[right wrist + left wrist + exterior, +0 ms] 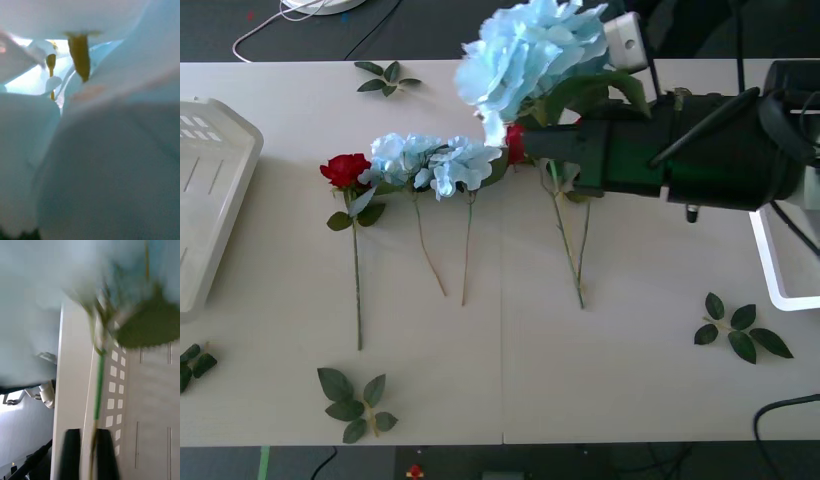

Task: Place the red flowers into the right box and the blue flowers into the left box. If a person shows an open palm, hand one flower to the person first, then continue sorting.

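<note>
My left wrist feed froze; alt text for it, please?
The left gripper has its black fingers slightly open around the thin green stem of a blue flower, whose blurred leaf and pale bloom extend away from the camera. Behind it lies the left box, cream with small slots.

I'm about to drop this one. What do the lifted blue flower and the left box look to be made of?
The blue flower looks like thin fabric. Its petals are matte, soft-edged and slightly translucent where light passes through, so it is probably artificial. The left box seems to be moulded plastic, cream-white and smooth with a faint sheen, judging by its rounded corner, sloped rim and neat slots.
</note>
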